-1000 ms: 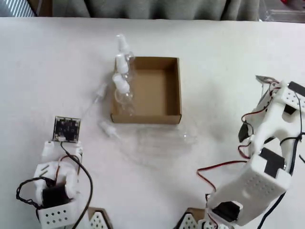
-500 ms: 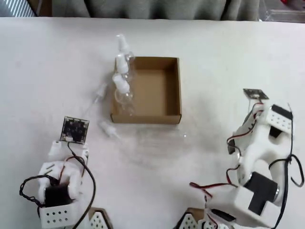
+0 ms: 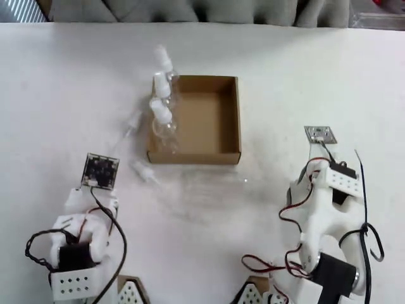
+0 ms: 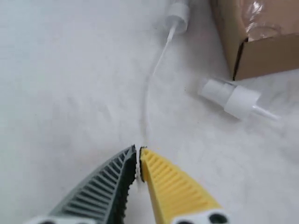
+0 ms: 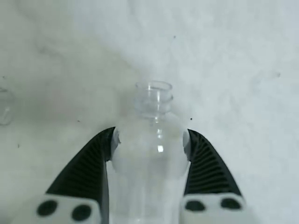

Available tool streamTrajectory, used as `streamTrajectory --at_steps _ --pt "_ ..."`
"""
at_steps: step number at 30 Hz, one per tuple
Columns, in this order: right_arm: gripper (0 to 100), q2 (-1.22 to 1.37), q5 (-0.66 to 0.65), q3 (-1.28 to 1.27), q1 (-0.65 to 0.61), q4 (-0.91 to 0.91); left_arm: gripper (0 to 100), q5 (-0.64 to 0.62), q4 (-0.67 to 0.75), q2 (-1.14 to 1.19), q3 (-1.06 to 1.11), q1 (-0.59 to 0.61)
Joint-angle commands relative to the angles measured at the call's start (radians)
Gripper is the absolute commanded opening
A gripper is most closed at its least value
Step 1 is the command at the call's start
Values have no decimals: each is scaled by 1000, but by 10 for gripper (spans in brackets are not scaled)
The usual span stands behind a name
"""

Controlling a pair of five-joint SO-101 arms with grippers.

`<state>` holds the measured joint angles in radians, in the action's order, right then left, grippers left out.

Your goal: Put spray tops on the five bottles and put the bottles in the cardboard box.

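**High view and wrist views: right hand (image 5: 150, 134) pinching clear open-necked plastic bottle (image 5: 152, 154), outside brown cardboard box (image 3: 193, 156)**

High view: the cardboard box sits open mid white surface (image 3: 285, 69). Three capped clear bottles (image 3: 161, 111) with white spray heads stand in a row along the box's left inner wall, heads poking over the rim. Two loose white spray tops lie on the surface left of the box. The long-tube spray top (image 3: 131, 123) is just beside the left wall. The short spray top (image 3: 142, 171) is near the front left corner. A faint clear shape (image 3: 212, 190) lies before the front wall, too faint to name. The left arm (image 3: 79, 240) is low at the left and the right arm (image 3: 329, 215) low at the right, both well apart from the box.

Left wrist view: the left hand (image 4: 138, 161) has its grey and yellow fingers pressed together. The tips sit right at the end of the long-tube spray top's (image 4: 177, 18) thin tube; touching or not, cannot tell. The short spray top (image 4: 231, 98) lies on its side near the box corner (image 4: 266, 53).

Right wrist view: black fingers (image 5: 88, 168) press the plastic bottle's body from both sides. The threaded neck is open and points away from the wrist. The bottle is over bare surface; resting or lifted, cannot tell.
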<state>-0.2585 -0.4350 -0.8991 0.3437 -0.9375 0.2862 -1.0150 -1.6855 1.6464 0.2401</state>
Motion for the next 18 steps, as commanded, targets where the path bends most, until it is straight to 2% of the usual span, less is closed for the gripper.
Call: streamTrajectory --at_steps 1,7,12,18 --pt "17 -21 8 -15 -13 35 27 -3 83 222 -127 -15" --pt "17 -12 3 -15 -18 36 28 -25 104 633 -396 -24" --pt "17 -12 3 -18 -18 45 28 -157 8 924 -601 -114" --pt "17 -12 2 -25 -18 50 28 -404 -110 1173 -847 -223"
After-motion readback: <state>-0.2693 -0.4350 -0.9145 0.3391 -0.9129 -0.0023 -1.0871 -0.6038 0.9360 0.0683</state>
